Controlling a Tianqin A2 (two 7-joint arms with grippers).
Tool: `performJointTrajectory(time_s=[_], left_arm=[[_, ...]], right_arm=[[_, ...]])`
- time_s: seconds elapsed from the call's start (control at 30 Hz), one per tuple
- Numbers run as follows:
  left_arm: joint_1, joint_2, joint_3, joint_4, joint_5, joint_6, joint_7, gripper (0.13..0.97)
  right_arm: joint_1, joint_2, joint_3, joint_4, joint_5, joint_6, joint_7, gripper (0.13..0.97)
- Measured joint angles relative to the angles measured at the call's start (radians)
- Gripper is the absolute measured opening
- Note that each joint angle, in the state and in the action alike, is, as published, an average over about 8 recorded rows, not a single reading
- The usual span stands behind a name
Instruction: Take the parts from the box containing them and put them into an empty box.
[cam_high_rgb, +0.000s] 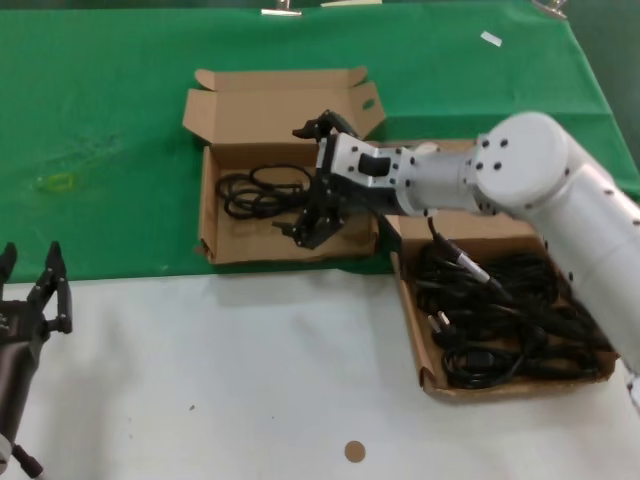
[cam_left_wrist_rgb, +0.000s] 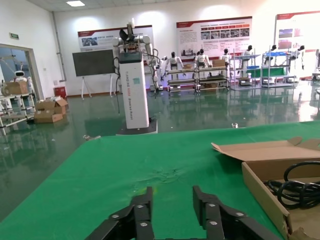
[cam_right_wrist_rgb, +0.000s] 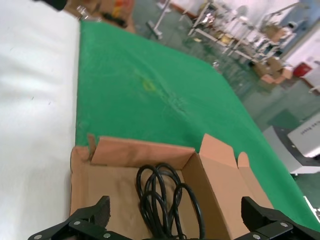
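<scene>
Green cloth (cam_high_rgb: 110, 110) covers the far half of the work surface and white tabletop (cam_high_rgb: 250, 370) the near half, with two brown corrugated cardboard boxes, the right one straddling the seam. On the robot's right sits the low-walled cardboard box with an uneven front wall (cam_high_rgb: 430, 385), heaped with black coiled power cables (cam_high_rgb: 510, 310), thin glossy cords looped into tangled bundles, plug ends poking out toward the box's left wall. Just beside it, further left and back on the green, stands the squarer cardboard box with taller walls (cam_high_rgb: 208, 210), its notched lid (cam_high_rgb: 270, 105) folded back; one black coiled cable bundle (cam_high_rgb: 262, 190) lies inside against the back wall. The white right arm (cam_high_rgb: 540, 180) reaches across both boxes, and its black right gripper (cam_high_rgb: 312, 185) hangs over the squarer box with fingers spread wide apart, holding nothing; the wrist view shows the loose coil directly beneath. The dark left gripper (cam_high_rgb: 35, 290) waits over the white tabletop at the near left, fingers parted
</scene>
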Motion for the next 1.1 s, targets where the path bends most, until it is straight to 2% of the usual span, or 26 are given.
performJointTrajectory(time_s=[0.17,0.3,0.87,1.1], left_arm=[[0.0,0.0,0.0,0.0,0.0,0.0,0.0,0.351],[0.0,0.0,0.0,0.0,0.0,0.0,0.0,0.351],[0.0,0.0,0.0,0.0,0.0,0.0,0.0,0.766],[0.0,0.0,0.0,0.0,0.0,0.0,0.001,0.866]], right_arm=[[-0.082,0.008,0.04,0.066,0.041,0.057,0.009,0.914],[-0.146,0.014,0.072,0.118,0.074,0.103,0.017,0.945],[-0.423,0.04,0.208,0.34,0.213,0.297,0.048,0.966],[-0.537,0.051,0.264,0.432,0.27,0.377,0.062,0.966]])
